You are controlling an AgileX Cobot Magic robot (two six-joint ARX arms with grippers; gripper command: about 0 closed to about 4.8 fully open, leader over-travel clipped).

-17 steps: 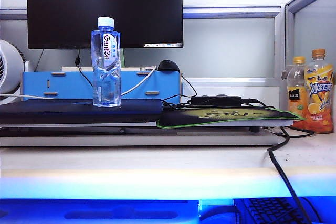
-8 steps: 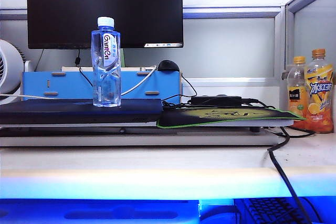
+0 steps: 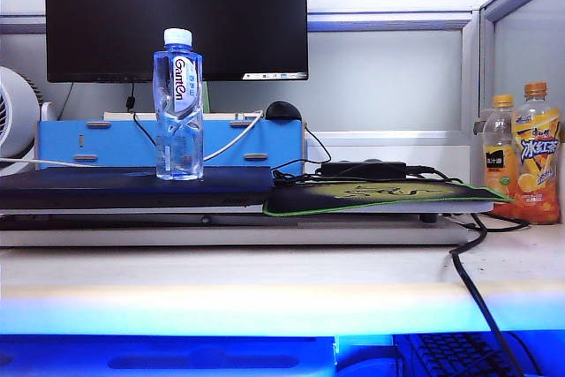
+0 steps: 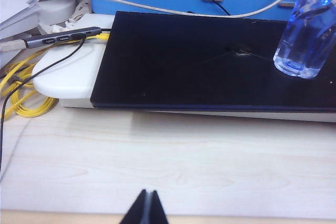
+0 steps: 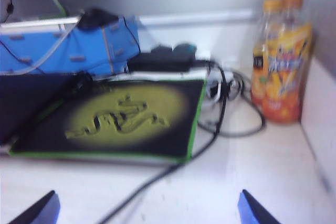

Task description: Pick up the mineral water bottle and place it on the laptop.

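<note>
Check the left gripper (image 4: 146,208) first: its fingers (image 4: 139,211) are pressed together with no gap, holding nothing, and they hang over bare pale table (image 4: 173,150) short of the near edge of the laptop (image 4: 199,61). Next check the right gripper (image 5: 147,208): its fingers (image 5: 39,211) stand wide apart, only the two dark tips showing at the frame corners, with nothing between them and nothing touched; the picture here is blurred. Ahead of the right gripper you will see the mouse pad (image 5: 126,119), black with a yellow emblem and a green edge, a black cable (image 5: 220,114) looping beside it, and two orange drink bottles (image 5: 278,61) standing side by side against the partition. Neither gripper appears in the exterior view. Locate the mineral water bottle (image 3: 177,108): it stands upright on the closed laptop (image 3: 132,187), its base resting on the dark lid toward the side nearer the mouse pad (image 3: 380,196). Behind it stand a blue box (image 3: 115,143) and the dark monitor (image 3: 177,15).
</note>
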